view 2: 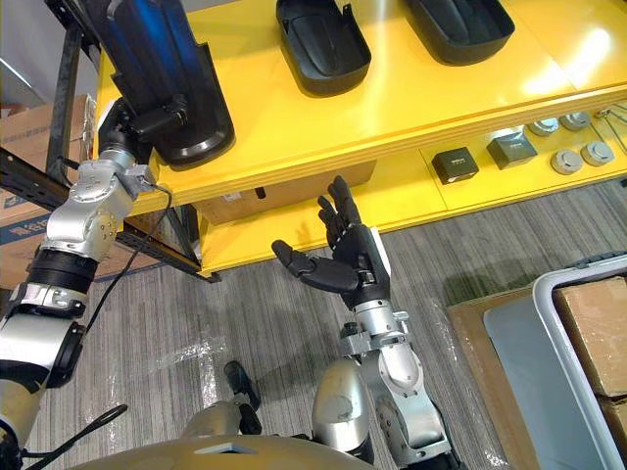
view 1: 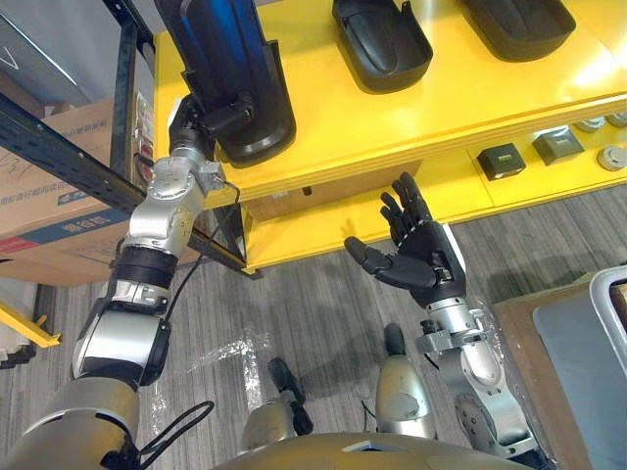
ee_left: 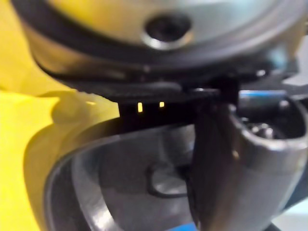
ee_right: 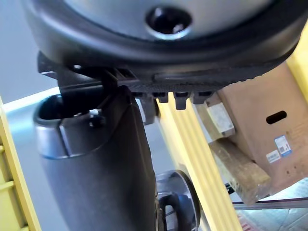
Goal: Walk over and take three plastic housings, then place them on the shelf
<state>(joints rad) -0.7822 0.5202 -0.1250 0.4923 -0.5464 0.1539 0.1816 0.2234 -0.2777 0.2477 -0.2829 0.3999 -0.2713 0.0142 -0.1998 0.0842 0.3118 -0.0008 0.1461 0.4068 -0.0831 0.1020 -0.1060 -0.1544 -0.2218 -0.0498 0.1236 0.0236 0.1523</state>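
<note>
Three black plastic housings lie on the yellow shelf (view 1: 392, 127). The left housing (view 1: 230, 78) lies just behind the shelf's front edge, and my left hand (view 1: 201, 117) is shut on its near end, thumb over the rim. In the left wrist view the thumb (ee_left: 240, 168) sits against the housing's hollow inside (ee_left: 120, 178). The middle housing (view 1: 380, 41) and the right housing (view 1: 519, 24) rest further along, untouched. My right hand (view 1: 421, 257) hangs below the shelf's front edge, palm up, fingers spread open, holding nothing.
A lower yellow shelf carries small black and grey parts (view 1: 501, 160). A cardboard box (view 1: 323, 191) sits under the top shelf. At the left, a dark rack holds another carton (view 1: 49, 186). A grey tote (view 2: 588, 333) with a carton stands at the right.
</note>
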